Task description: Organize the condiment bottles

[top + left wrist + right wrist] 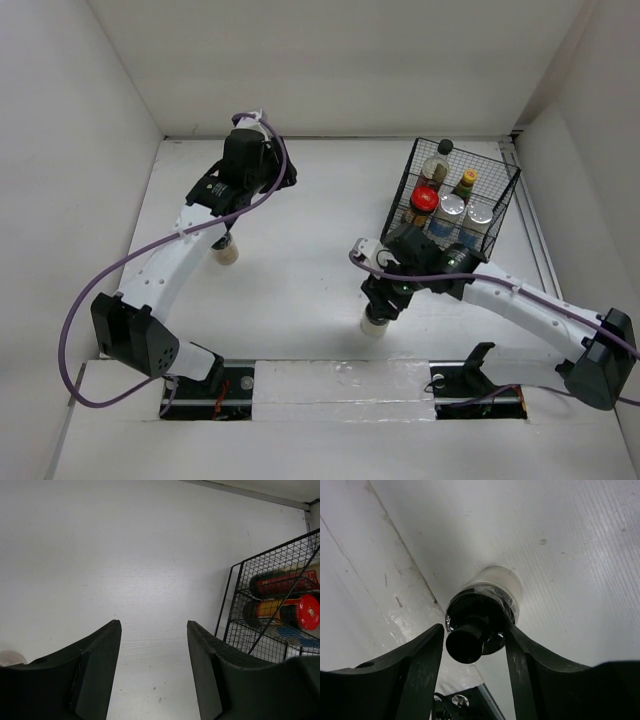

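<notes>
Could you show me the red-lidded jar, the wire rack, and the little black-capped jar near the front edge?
red-lidded jar [425, 197]: top view, on its red lid.
black wire rack [507, 205]: top view, on its right-side wall.
black-capped pale jar [480, 622]: right wrist view, on its black cap.

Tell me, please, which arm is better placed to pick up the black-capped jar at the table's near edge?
Right: the right gripper straddles that jar, one finger each side. The left gripper hangs open and empty, well away.
</notes>
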You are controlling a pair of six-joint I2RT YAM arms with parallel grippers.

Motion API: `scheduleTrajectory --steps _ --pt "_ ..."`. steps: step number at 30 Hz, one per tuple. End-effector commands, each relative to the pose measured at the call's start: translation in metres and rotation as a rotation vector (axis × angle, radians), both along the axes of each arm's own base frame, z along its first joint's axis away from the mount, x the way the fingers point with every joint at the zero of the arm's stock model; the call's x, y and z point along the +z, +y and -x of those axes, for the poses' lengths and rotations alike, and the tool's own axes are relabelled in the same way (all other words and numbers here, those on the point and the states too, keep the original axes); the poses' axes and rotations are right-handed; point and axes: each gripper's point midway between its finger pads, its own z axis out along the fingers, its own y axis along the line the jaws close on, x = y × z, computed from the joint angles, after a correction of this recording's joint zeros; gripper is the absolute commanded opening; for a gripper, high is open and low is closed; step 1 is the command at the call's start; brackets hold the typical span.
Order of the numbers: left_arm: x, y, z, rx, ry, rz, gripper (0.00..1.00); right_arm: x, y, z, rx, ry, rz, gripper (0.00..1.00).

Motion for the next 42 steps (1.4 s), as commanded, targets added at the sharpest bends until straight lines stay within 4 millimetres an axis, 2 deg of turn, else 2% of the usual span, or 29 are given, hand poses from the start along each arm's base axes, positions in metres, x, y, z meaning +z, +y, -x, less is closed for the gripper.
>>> scheduleTrajectory --steps 1,3,4,6,7,8,10,11,13,14,15,18,20,23,25,27,29,30,32,33,36,38,41,42 --pt "0.016 -0.006 0.008 -0.031 -0.039 0.056 0.51 0.005 0.008 -0.015 -0.043 -0.075 -0.042 0.58" --pt "0.015 -0.005 0.010 -0.031 -0.039 0.056 0.51 0.005 0.007 -0.016 -0.049 -0.082 -0.036 0.50" --pt "0.015 -0.005 0.010 -0.031 -0.038 0.056 0.51 0.005 0.006 -0.017 -0.054 -0.088 -0.031 0.40" --pt "0.015 -0.003 0.009 -0.021 -0.041 0.051 0.51 0.004 0.003 -0.023 -0.075 -0.110 -0.011 0.33" --pt "0.015 -0.003 0.009 -0.021 -0.041 0.051 0.51 0.008 0.001 -0.024 -0.083 -0.124 -0.009 0.30" --pt "0.015 -0.003 0.009 -0.021 -0.041 0.051 0.51 0.016 0.002 -0.027 -0.098 -0.142 -0.023 0.19" --pt "0.015 -0.003 0.009 -0.021 -0.041 0.051 0.51 0.028 0.002 -0.031 -0.107 -0.168 -0.039 0.14" --pt "0.015 -0.003 0.009 -0.021 -0.041 0.051 0.51 0.051 0.006 -0.038 -0.130 -0.215 -0.079 0.12" --pt "0.017 -0.004 0.008 -0.021 -0.049 0.055 0.51 0.074 0.001 -0.050 -0.173 -0.267 -0.082 0.10" --pt "0.017 -0.004 0.008 -0.021 -0.049 0.055 0.51 0.108 0.003 -0.060 -0.201 -0.324 -0.130 0.09" --pt "0.021 -0.005 0.008 -0.029 -0.055 0.063 0.51 0.123 -0.001 -0.067 -0.229 -0.352 -0.142 0.09" --pt "0.023 -0.009 0.009 -0.042 -0.057 0.082 0.51 0.162 -0.017 -0.094 -0.324 -0.416 -0.166 0.08" --pt "0.026 -0.010 0.008 -0.039 -0.063 0.093 0.51 0.173 -0.027 -0.109 -0.367 -0.434 -0.179 0.08" --pt "0.028 -0.012 0.007 -0.047 -0.069 0.101 0.51 0.181 -0.039 -0.125 -0.415 -0.450 -0.176 0.07" --pt "0.028 -0.012 0.007 -0.047 -0.070 0.101 0.51 0.175 -0.052 -0.141 -0.473 -0.446 -0.154 0.05" --pt "0.027 -0.013 0.006 -0.047 -0.063 0.097 0.51 0.180 -0.066 -0.156 -0.522 -0.472 -0.150 0.05" --pt "0.031 -0.013 0.006 -0.047 -0.071 0.101 0.51 0.173 -0.074 -0.168 -0.549 -0.467 -0.126 0.05" --pt "0.036 -0.013 0.005 -0.048 -0.081 0.106 0.51 0.175 -0.077 -0.172 -0.558 -0.473 -0.138 0.05" --pt "0.032 -0.014 0.003 -0.047 -0.072 0.102 0.51 0.173 -0.089 -0.187 -0.596 -0.486 -0.126 0.04" --pt "0.037 -0.014 0.003 -0.048 -0.081 0.106 0.51 0.173 -0.091 -0.188 -0.600 -0.483 -0.131 0.04" --pt "0.033 -0.015 0.001 -0.047 -0.072 0.102 0.51 0.173 -0.099 -0.199 -0.634 -0.499 -0.133 0.04" --pt "0.037 -0.015 0.001 -0.048 -0.081 0.106 0.51 0.179 -0.103 -0.203 -0.646 -0.518 -0.143 0.04" --pt "0.037 -0.015 0.001 -0.048 -0.081 0.106 0.51 0.186 -0.104 -0.210 -0.657 -0.542 -0.157 0.04" --pt "0.033 -0.016 -0.001 -0.047 -0.072 0.102 0.51 0.182 -0.104 -0.212 -0.656 -0.532 -0.150 0.04"
